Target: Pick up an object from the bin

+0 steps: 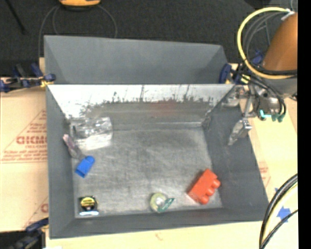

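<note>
Jaws above right wall (237, 165); red block (203, 187) near, long axis lower-left to upper-right.

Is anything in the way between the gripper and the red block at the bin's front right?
Nothing visible. The gripper hangs over the right wall, and only bare floor of the bin lies between it and the red block.

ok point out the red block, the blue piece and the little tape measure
red block (203, 187), camera view, middle of its top face
blue piece (84, 166), camera view, centre of its body
tape measure (87, 204), camera view, middle of its yellow and black case
</note>
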Tool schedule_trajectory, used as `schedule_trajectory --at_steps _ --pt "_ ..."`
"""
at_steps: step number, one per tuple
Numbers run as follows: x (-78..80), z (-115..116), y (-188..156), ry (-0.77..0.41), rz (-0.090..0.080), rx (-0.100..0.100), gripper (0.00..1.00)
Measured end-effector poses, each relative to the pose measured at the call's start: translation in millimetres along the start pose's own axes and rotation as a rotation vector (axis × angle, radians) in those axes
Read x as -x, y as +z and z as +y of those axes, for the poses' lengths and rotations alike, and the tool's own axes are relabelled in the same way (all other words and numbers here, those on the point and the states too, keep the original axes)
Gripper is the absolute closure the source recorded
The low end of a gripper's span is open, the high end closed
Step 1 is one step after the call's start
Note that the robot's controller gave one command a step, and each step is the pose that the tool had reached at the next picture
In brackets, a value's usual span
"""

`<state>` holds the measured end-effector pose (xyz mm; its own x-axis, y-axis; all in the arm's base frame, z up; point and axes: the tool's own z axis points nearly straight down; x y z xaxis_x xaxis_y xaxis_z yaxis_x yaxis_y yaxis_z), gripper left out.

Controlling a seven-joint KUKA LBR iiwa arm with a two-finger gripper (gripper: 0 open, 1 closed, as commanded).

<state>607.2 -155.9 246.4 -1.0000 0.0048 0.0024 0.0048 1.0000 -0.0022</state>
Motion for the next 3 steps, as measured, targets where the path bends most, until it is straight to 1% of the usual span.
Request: schedule_trajectory --at_steps 1,2,3 --pt "-67.1 6.5 163.5 -0.572 -0.011 0.006 0.0" --pt "-92.3 35.8 145.9 -1.049 -0.004 0.0 0.0" --pt "-110.6 45.9 129.6 -1.349 -0.001 0.001 0.0"
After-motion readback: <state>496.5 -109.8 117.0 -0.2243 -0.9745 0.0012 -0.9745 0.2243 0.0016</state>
